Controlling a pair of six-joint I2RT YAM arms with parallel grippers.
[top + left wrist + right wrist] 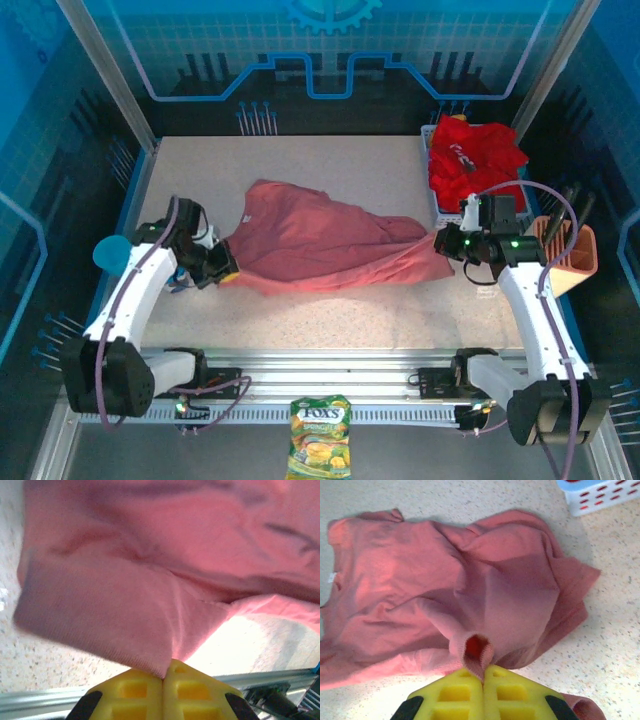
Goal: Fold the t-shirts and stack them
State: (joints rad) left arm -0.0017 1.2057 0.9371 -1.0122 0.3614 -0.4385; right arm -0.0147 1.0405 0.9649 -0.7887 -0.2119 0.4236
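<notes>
**Ana:** Two grippers, and from my desk both look pinched tight on cloth. Shall I start on the left?

**Ben:** Go on. What has that one got?

**Ana:** My left gripper (222,265) sits at the left end of the salmon-pink t-shirt (320,240). On its wrist camera I see the yellow fingers (130,692) pressed together with no gap. A folded corner of ribbed hem is nipped between their tips. Pale table (200,170) shows under the cloth edge just beside them.

**Ben:** And the shirt itself?

**Ana:** It lies across the middle of the table, rumpled, between the two arms. It is broad towards the left and gathers to a narrow bunch on the right.

**Ben:** The right side, then.

**Ana:** My right gripper (445,243) is at that narrow end, its jaws closed the same way. Its wrist camera shows a small ribbed opening of the pink cloth clamped at the tips. I cannot tell whether that is a sleeve cuff or another edge. Beyond it the rest of the shirt is spread flat and creased on the tabletop.

**Ben:** Anything further right?

**Ana:** At the back right corner stands a white mesh basket (600,500), near the right gripper and behind it. The bright red t-shirts (475,150) are heaped in it, and one carries a small white print.
</notes>
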